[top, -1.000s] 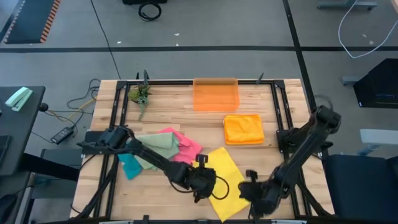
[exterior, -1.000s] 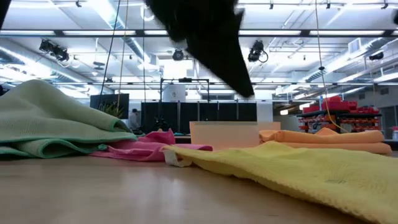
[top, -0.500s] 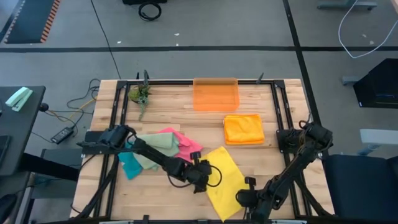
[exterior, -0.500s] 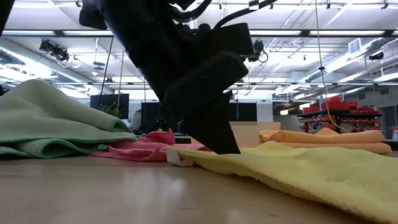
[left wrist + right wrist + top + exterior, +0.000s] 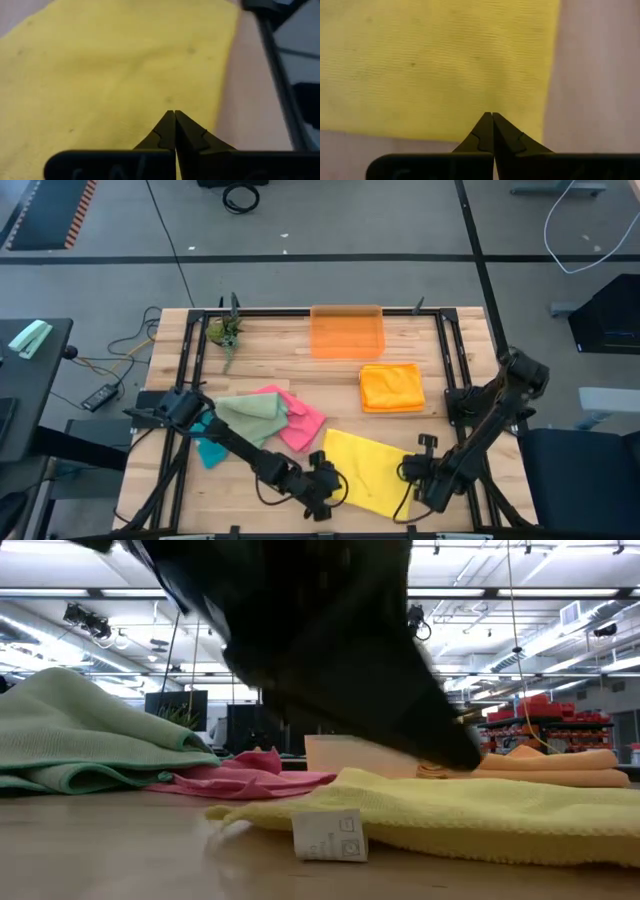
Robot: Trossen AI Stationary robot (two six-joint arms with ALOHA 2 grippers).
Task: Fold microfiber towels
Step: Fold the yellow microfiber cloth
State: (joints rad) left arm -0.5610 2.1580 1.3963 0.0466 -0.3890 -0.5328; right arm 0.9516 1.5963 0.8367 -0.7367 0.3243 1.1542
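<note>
A yellow microfiber towel (image 5: 370,470) lies spread on the table near its front edge, and its white tag (image 5: 330,835) shows at the near corner in the low view. My left gripper (image 5: 322,485) is shut at the towel's left side. My right gripper (image 5: 415,472) is shut at its right side. A sage green towel (image 5: 250,415), a pink towel (image 5: 303,423) and a teal towel (image 5: 210,448) lie heaped at the left. A folded orange towel (image 5: 392,387) lies flat at the right. My left gripper has its shut fingertips (image 5: 170,125) down on the yellow towel by its left edge (image 5: 150,107), coming from above at a slant. The tips hide whether cloth is pinched between them. The towel lies on the table there. My right gripper has its shut fingertips (image 5: 489,126) on the yellow towel close to its right edge (image 5: 520,112), from above. The tips hide the pinch itself. The cloth lies flat on the table around them.
A translucent orange bin (image 5: 347,332) stands at the far middle and a small plant (image 5: 225,332) at the far left. Black frame rails (image 5: 450,360) run along the table's sides. Bare wood shows in front of the heap at the near left (image 5: 200,500).
The yellow towel has turned about from a diamond to lie wider across the table, and its tagged corner has slid toward the near edge. My left gripper has gone toward the near edge. My right gripper has gone toward the far and right edges.
</note>
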